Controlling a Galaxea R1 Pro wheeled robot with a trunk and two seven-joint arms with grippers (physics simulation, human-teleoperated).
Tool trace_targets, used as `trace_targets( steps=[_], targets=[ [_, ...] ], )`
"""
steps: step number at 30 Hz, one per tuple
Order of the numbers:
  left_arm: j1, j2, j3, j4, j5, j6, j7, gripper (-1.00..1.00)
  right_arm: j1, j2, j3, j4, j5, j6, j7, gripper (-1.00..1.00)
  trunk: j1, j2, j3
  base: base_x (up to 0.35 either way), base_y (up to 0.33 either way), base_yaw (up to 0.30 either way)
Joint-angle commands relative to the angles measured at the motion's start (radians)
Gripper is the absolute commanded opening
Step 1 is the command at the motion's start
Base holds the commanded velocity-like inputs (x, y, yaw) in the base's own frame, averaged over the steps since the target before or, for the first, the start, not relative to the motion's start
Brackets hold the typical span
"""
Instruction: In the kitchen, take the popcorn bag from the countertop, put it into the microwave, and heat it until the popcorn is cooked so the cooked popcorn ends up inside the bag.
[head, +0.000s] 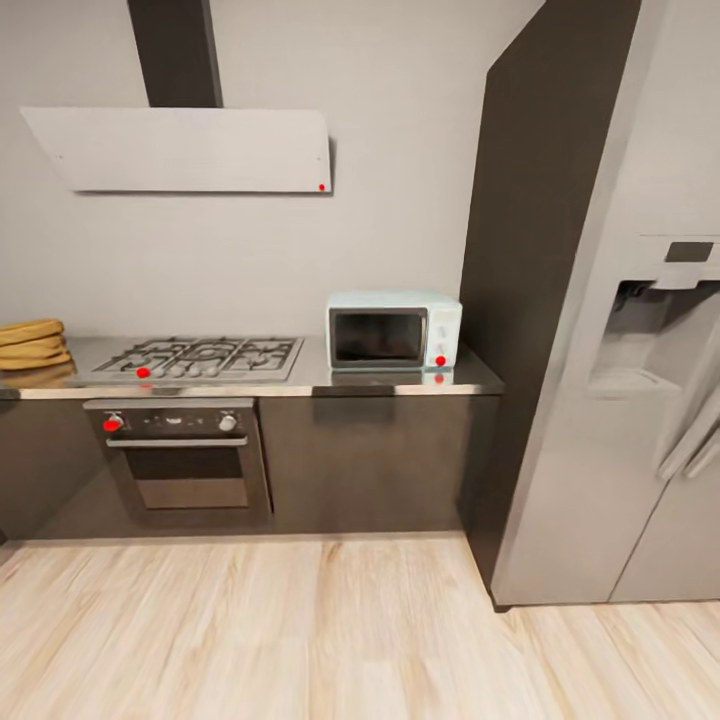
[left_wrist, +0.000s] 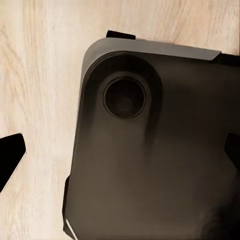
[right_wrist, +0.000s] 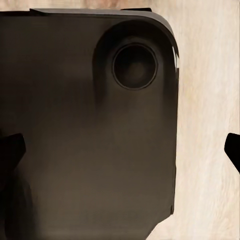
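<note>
One microwave (head: 394, 329) on one countertop (head: 380, 380); both grippers' jaws wide apart, empty.

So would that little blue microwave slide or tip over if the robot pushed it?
Probably slide rather than tip: the microwave is a low, wide box sitting flat. The countertop looks glossy, so it may skid. It sits close to the front edge, so a sideways shove seems safer.

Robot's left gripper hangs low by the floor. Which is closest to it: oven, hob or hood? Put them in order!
1. Oven, low down, facing the robot.
2. Hob, above the oven, further back.
3. Hood, high on the wall.
The left gripper hangs open near the floor, so this is judged from the head view.
</note>
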Motion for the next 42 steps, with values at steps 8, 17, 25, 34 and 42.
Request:
trace_targets(
  steps=[8,17,25,34,42],
  targets=[
    [0.000,-0.001,0.000,0.000,0.006,-0.004,0.001,1.00,0.000,0.000,0.000,0.001,-0.003,-0.004,-0.001,1.00,0.001,0.000,-0.001,0.331,0.082,0.000],
    [0.000,0.000,0.000,0.000,0.006,-0.006,0.001,1.00,0.000,0.000,-0.001,0.000,-0.002,-0.006,-0.001,1.00,0.001,0.000,-0.001,0.331,0.004,0.106],
    [0.000,-0.001,0.002,0.000,0.006,-0.008,0.001,1.00,0.000,0.000,-0.001,0.001,-0.003,-0.004,-0.001,1.00,0.001,0.000,-0.001,0.331,0.000,0.013],
    [0.000,-0.001,0.002,0.000,0.006,-0.008,0.001,1.00,0.000,-0.001,0.001,0.001,-0.002,-0.001,-0.001,1.00,0.001,0.000,-0.001,0.331,0.000,0.000],
    [0.000,-0.001,0.002,0.000,0.006,-0.008,0.001,1.00,0.000,0.000,-0.001,0.000,-0.001,-0.005,-0.001,1.00,0.001,0.000,-0.001,0.331,0.000,0.088]
  ],
)
